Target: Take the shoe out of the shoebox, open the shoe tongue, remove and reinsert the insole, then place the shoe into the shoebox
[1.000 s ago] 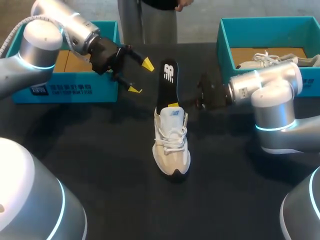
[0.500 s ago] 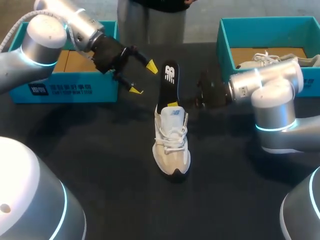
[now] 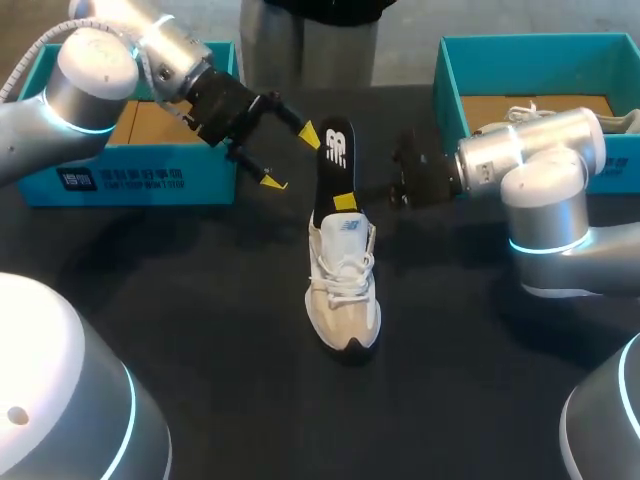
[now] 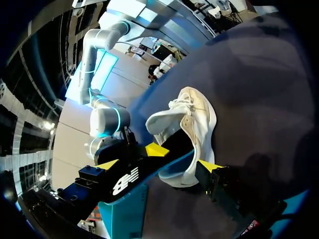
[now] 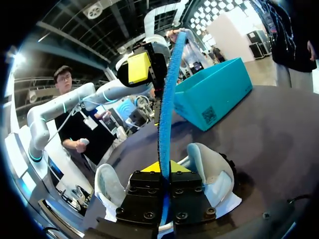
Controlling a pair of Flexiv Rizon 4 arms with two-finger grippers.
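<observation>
Insole (image 3: 335,150) upright in shoe (image 3: 343,290) heel, right gripper (image 3: 343,203) pinching it just above shoe; left gripper (image 3: 291,158) wide, beyond heel.

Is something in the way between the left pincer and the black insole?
No, nothing visible is. The left pincer is open right beside the insole, near its top end, with only air between them. The right pincer grips the insole lower down, just above the shoe.
</observation>
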